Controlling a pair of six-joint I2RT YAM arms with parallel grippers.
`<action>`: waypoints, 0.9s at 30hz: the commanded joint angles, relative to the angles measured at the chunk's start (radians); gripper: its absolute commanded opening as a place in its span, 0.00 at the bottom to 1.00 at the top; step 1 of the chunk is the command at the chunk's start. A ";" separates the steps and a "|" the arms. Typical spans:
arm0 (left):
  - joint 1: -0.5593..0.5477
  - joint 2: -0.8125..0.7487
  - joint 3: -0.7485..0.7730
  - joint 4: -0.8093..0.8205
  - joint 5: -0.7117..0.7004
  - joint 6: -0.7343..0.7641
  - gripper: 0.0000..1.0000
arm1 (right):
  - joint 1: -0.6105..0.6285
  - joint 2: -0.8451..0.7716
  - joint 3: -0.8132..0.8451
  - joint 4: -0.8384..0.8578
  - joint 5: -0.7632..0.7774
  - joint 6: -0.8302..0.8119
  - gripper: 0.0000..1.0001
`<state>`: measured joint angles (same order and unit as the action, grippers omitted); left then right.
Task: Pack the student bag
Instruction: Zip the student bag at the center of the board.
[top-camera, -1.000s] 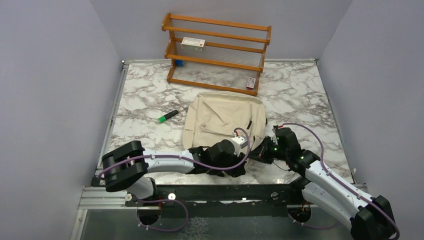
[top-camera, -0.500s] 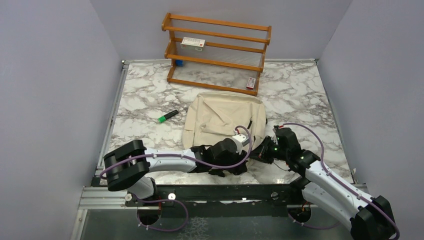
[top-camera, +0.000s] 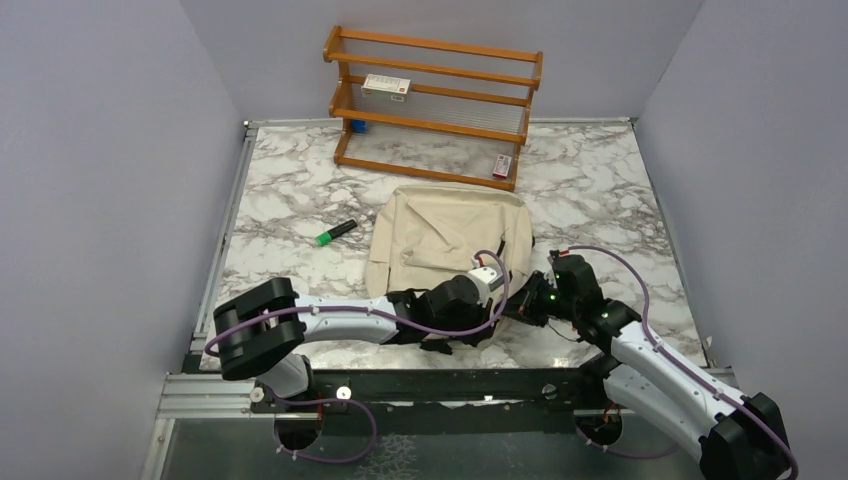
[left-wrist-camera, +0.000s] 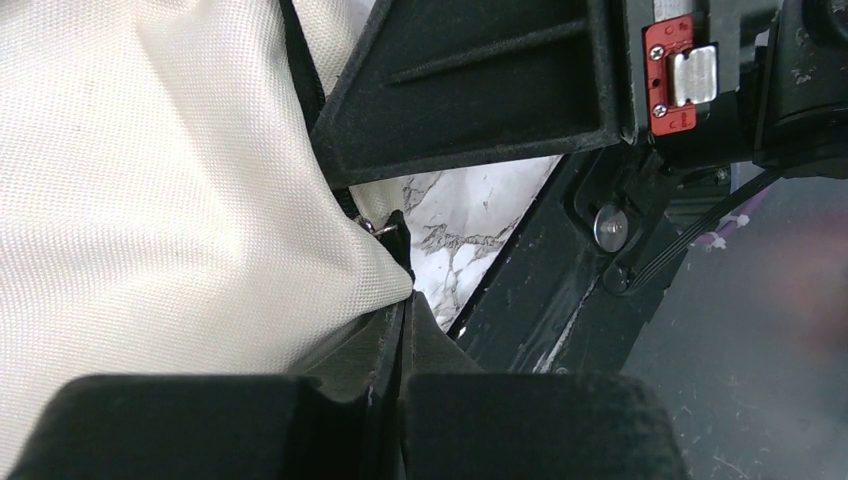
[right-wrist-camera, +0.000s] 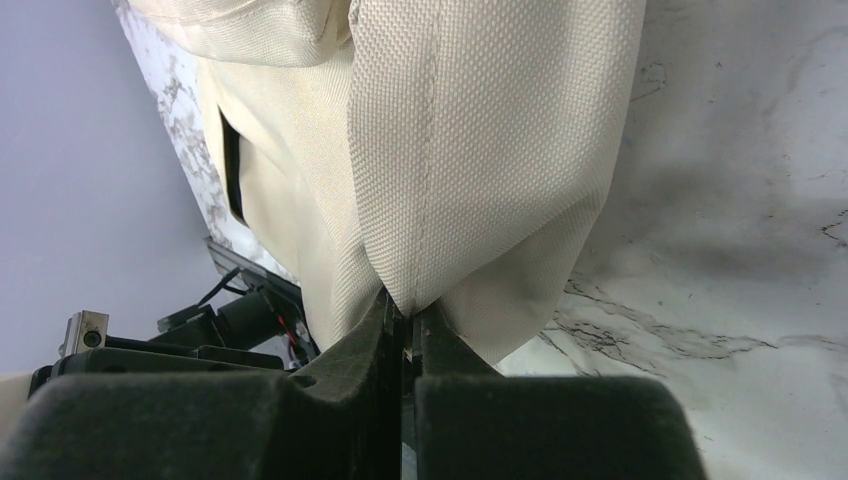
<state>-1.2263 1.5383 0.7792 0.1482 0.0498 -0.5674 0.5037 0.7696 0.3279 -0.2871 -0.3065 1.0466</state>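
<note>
The student bag (top-camera: 450, 235), beige with black straps, lies flat on the marble table in front of the rack. Both grippers meet at its near right corner. My left gripper (top-camera: 503, 300) (left-wrist-camera: 405, 300) is shut at the corner of the bag (left-wrist-camera: 150, 200). A black zipper tab (left-wrist-camera: 400, 245) with a small metal ring runs down into its tips. My right gripper (top-camera: 527, 302) (right-wrist-camera: 408, 318) is shut on a pinched fold of the bag's fabric (right-wrist-camera: 480, 150), lifted a little off the table. The bag's opening is hidden under the arms.
A wooden rack (top-camera: 432, 105) stands at the back with a white-and-red box (top-camera: 386, 86), a blue item (top-camera: 356, 126) and a small red-and-white item (top-camera: 502, 165). A green marker (top-camera: 335, 232) lies left of the bag. The table's metal front rail (top-camera: 440, 385) runs under both arms.
My left gripper has slid a little to the right along the bag's near edge and has shut at the corner. The right gripper keeps its hold and has not moved.
</note>
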 joint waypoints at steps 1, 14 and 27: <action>-0.002 -0.023 0.039 0.031 -0.066 0.015 0.00 | -0.002 -0.007 -0.013 0.005 0.013 -0.002 0.07; 0.012 -0.186 -0.076 0.015 -0.055 0.023 0.00 | -0.001 -0.013 -0.021 0.007 0.021 0.001 0.07; -0.027 -0.143 -0.089 0.083 0.043 -0.043 0.23 | -0.002 -0.038 -0.033 -0.007 0.023 0.009 0.07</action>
<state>-1.2224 1.3746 0.6949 0.1623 0.0467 -0.5732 0.5037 0.7444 0.3050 -0.2871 -0.3046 1.0473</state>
